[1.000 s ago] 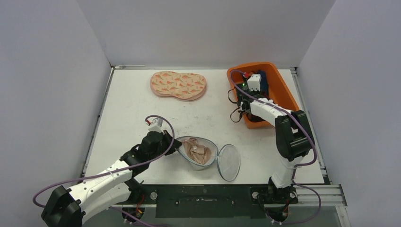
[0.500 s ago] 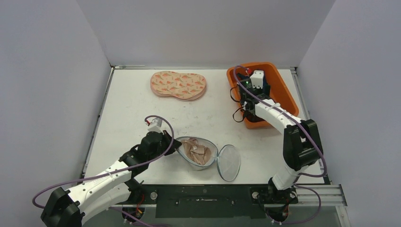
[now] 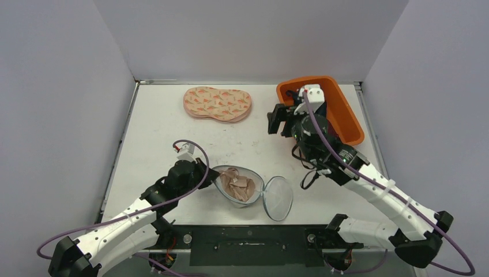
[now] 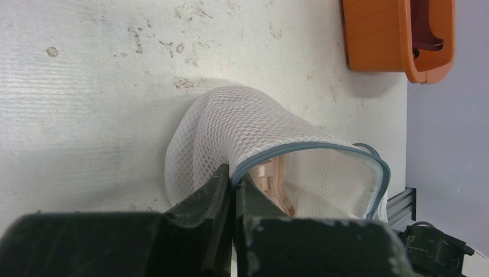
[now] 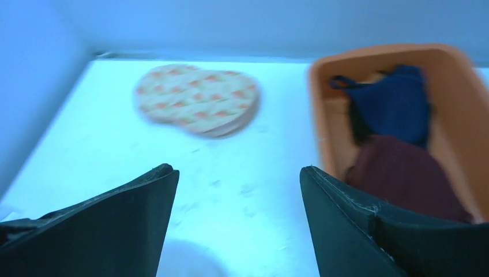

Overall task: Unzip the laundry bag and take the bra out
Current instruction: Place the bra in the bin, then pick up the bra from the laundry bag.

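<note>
The rim of the laundry bag (image 4: pixel 230 127) is pinched between the closed fingers of the left gripper (image 4: pixel 233 183) on the table (image 3: pixel 155 133), the bra (image 3: pixel 237 186) lying inside, while the right gripper (image 5: pixel 237 179) is spread wide and empty.

Laundry bag (image 4: pixel 225 127) wht mesh cloth, bin (image 3: pixel 345 115) smooth orange plastic, table (image 4: pixel 86 104) matt & scuffed

Mesh bag (image 4: pixel 230 124) x1, bra (image 3: pixel 239 186) x1, bin (image 4: pixel 375 34) x1.
</note>
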